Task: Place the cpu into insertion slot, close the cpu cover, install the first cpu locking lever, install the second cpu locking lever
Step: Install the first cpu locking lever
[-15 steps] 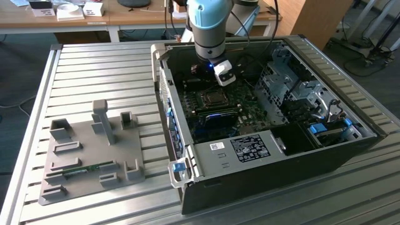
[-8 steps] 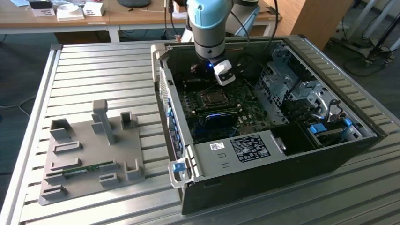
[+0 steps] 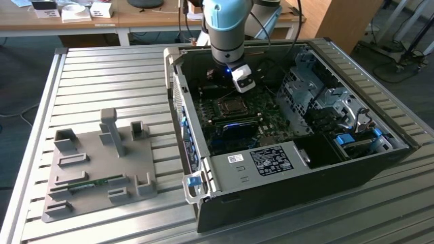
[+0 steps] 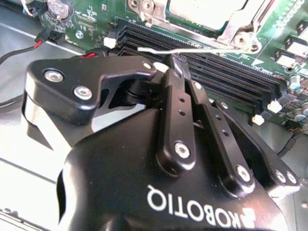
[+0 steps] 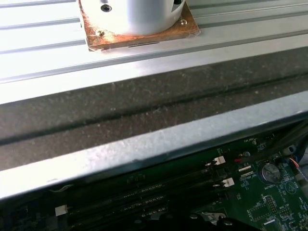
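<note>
Two fingers point(image 4: 179, 96): were pressed together.
Lever point(image 4: 192, 49): lay just past their tips.
Cover point(image 4: 237, 22): sat farther off, over chip point(image 4: 202, 9).

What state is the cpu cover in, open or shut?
Shut: in the second wrist view the cpu cover lies flat, framing the cpu.

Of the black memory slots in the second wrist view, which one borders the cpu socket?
The slot at the edge of the bank, right beside the silvery cpu cover; the others all lie on the gripper's side of it.
</note>
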Action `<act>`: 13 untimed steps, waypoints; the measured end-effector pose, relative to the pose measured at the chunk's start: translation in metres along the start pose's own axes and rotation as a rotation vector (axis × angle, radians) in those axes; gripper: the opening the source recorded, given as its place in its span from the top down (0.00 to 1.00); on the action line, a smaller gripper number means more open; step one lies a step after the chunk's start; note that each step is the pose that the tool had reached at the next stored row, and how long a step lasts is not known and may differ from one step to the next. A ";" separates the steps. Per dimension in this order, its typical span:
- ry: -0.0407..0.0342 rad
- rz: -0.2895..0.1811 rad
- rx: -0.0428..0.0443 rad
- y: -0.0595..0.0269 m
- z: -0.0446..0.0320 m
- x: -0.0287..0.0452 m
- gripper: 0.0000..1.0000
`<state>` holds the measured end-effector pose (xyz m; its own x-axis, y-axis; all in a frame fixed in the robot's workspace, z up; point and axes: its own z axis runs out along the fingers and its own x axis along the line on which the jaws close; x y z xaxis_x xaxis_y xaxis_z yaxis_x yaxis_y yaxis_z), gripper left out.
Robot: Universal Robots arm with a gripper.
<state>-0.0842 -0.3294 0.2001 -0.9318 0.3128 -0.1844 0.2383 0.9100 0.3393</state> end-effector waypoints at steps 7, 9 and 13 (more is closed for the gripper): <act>0.0000 0.000 -0.0001 0.0005 -0.0014 -0.0003 0.89; 0.0003 0.000 -0.0008 0.0006 -0.0015 -0.0003 0.89; 0.0008 0.001 -0.0032 0.0006 -0.0015 -0.0002 0.89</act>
<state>-0.0842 -0.3293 0.2017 -0.9317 0.3134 -0.1833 0.2383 0.9088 0.3424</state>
